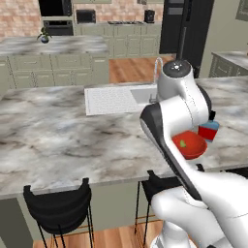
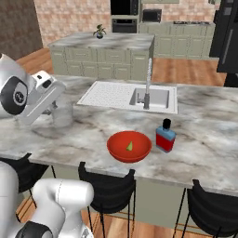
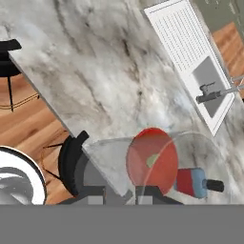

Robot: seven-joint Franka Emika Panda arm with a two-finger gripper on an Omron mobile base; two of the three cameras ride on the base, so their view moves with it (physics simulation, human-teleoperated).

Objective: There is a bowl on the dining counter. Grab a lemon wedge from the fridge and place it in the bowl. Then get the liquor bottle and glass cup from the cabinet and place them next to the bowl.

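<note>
On the marble dining counter (image 2: 204,139) stands a red bowl (image 2: 129,146) with the small yellow-green lemon wedge (image 2: 130,146) inside it. Just right of the bowl is the liquor bottle (image 2: 165,136), upright, with a red body and black cap. My gripper (image 2: 58,108) is well left of the bowl, shut on the clear glass cup (image 2: 63,116) over the counter. In the hand view my gripper (image 3: 124,194) holds the glass cup (image 3: 109,157), and through it appear the bowl (image 3: 151,164), wedge (image 3: 152,159) and bottle (image 3: 193,182). In the left base view the arm hides part of the bowl (image 1: 191,145); the bottle (image 1: 209,130) stands behind it.
An inset sink (image 2: 155,97) with a tall steel tap (image 2: 148,83) and a ribbed drainboard (image 2: 109,93) lies behind the bowl. Black stools (image 2: 107,188) line the counter's near edge. A second island with a potted plant (image 2: 99,32) stands farther back. The black fridge (image 1: 186,26) is at the far right.
</note>
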